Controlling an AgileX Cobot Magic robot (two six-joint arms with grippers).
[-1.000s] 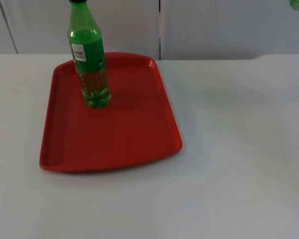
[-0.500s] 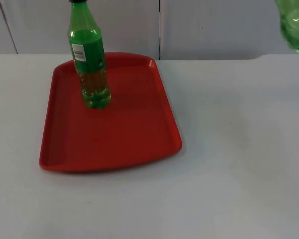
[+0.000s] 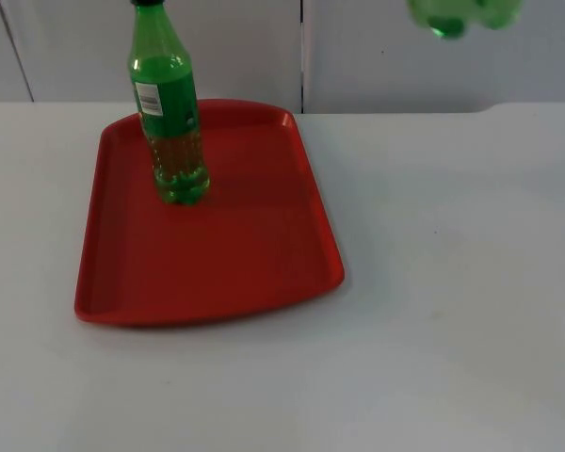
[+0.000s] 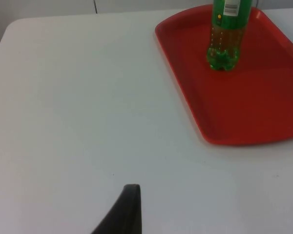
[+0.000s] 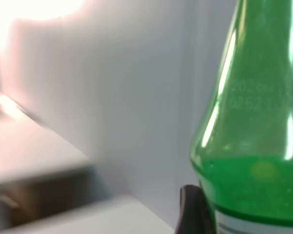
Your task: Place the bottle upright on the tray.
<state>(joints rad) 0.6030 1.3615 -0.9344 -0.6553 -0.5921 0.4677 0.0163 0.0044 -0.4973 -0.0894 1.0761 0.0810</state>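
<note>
Waiting at left: the left end effector (image 4: pixel 130 210) hangs over bare white tabletop (image 3: pixel 452 282), on the near side of the tray and well apart from it; whether it is open or closed cannot be told.
Tray: a red tray (image 3: pixel 264 264) lies flat on the left half of the tabletop, its far edge near the grey partition wall (image 3: pixel 358 56); in the left wrist view the tray (image 4: pixel 263 112) has the same bottle on it.
Standing bottle: a green standing bottle (image 3: pixel 168 118) with a white label and a dark cap is upright on the far left part of the tray, its base fully inside the rim; the left wrist view shows the bottle (image 4: pixel 225 36) from its lobed base up to its label.
Raised bottle: the lobed base of a second green raised bottle (image 3: pixel 463 14) is up in the air before the partition wall, right of the tray and clear of the tabletop.
Right end effector: the right end effector (image 5: pixel 191 212) is gripping the raised bottle (image 5: pixel 254 146), a black fingertip pressed against its side just above the label edge.
</note>
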